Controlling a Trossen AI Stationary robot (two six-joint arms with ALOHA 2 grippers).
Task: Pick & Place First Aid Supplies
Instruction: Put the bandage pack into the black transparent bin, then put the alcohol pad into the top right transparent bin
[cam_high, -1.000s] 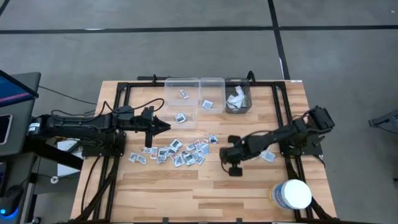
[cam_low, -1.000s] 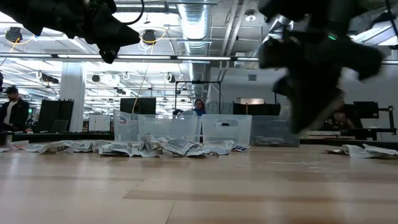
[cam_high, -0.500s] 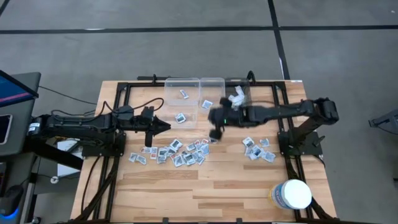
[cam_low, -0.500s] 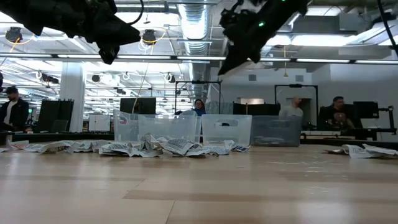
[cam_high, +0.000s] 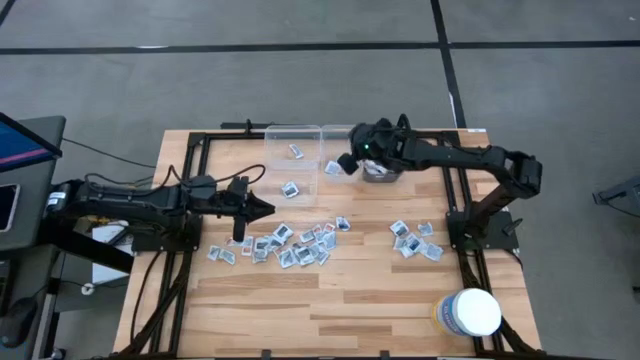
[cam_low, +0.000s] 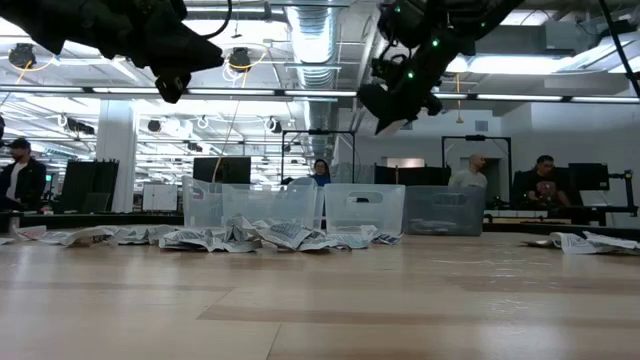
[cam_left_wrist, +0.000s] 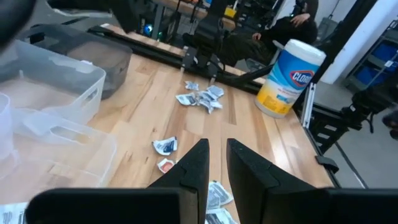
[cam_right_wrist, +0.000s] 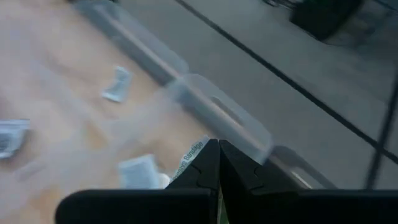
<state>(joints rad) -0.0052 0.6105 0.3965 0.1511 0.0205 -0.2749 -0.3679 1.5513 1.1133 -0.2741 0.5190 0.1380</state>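
Observation:
The first aid supplies lie in two heaps of small flat packets on the wooden table: a large one (cam_high: 288, 246) at the middle and a small one (cam_high: 412, 238) to the right. A few more packets lie in the two clear bins (cam_high: 292, 150) (cam_high: 340, 150) at the far edge. My right gripper (cam_high: 347, 163) (cam_right_wrist: 218, 163) hangs above the middle clear bin, shut on a white printed wrapper (cam_right_wrist: 193, 157). My left gripper (cam_high: 264, 207) (cam_left_wrist: 217, 163) hovers level just beyond the left part of the large heap, its fingers a narrow gap apart with nothing between them. My right gripper pinches the white printed wrapper between its two fingers. One edge of it (cam_right_wrist: 190, 160) sticks out beside the fingertips. The fingers slant down from the table's right side. The wrapper is lifted clear, above the bins.
A grey bin (cam_high: 383, 160) with pale wrappers stands right of the clear ones. A big white tub with a blue and yellow label (cam_high: 468, 312) stands at the near right corner. Black frame rails (cam_high: 200, 150) run along the table's sides. People sit in the room beyond.
My right gripper has risen from the table beside the small right heap. It has swung toward the far edge and the left, and has turned on the way. It now hangs over the middle clear bin. The left arm has kept still.

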